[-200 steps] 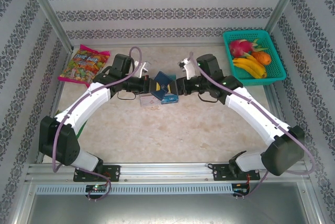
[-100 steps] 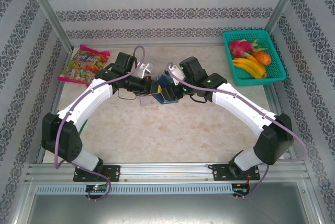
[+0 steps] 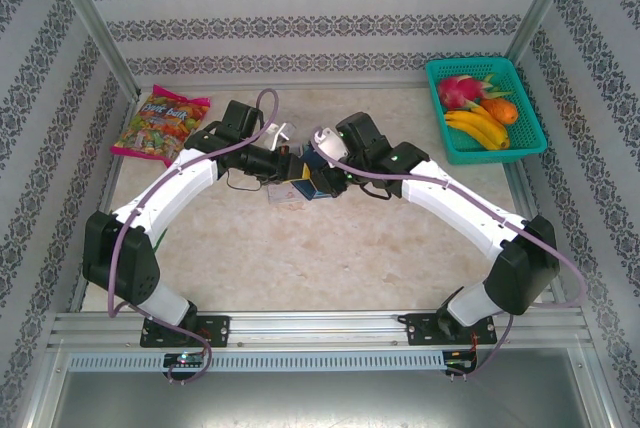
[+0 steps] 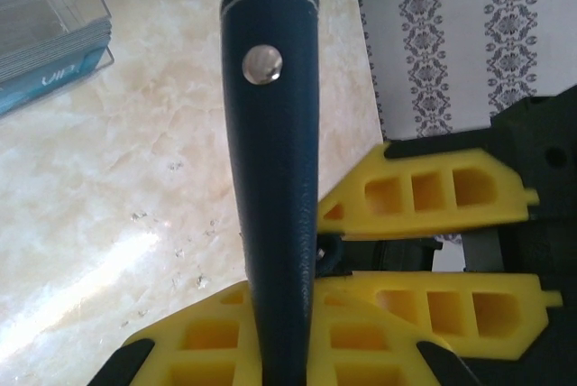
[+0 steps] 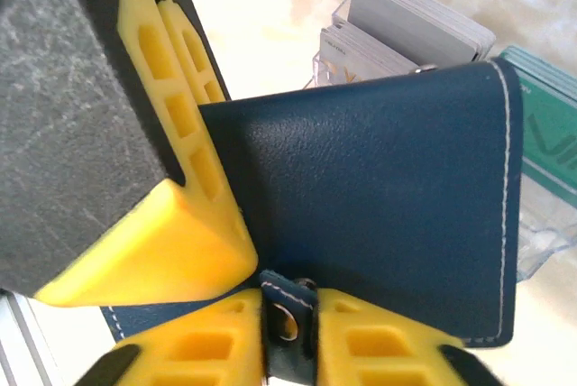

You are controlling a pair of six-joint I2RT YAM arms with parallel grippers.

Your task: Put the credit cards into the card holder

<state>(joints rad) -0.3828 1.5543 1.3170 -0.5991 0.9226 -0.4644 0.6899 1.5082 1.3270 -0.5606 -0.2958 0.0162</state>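
- The left end effector [image 4: 279, 314] is clamped on the card holder [image 5: 379, 224], with its yellow fingers [image 4: 397, 314] pressed to either face of the dark blue leather. In the left wrist view the holder stands edge-on, with a metal snap stud [image 4: 262, 64] near its top.
- The right end effector [image 5: 288, 336] is drawn in narrow on the holder's small tab [image 5: 287, 300], gripping it from both sides.
- The two end effectors meet nose to nose over the far middle of the bench [image 3: 330, 258], with the holder gripped between them.
- Just behind the holder sits a clear tray [image 5: 541, 242] holding the credit cards [image 5: 415, 25] — grey-white ones stacked in one compartment, teal cards [image 5: 550, 124] in the next.
- Further out, a candy bag [image 3: 160, 126] lies at the far left of the bench.
- A teal basket [image 3: 530, 143] of fruit sits at the far right.
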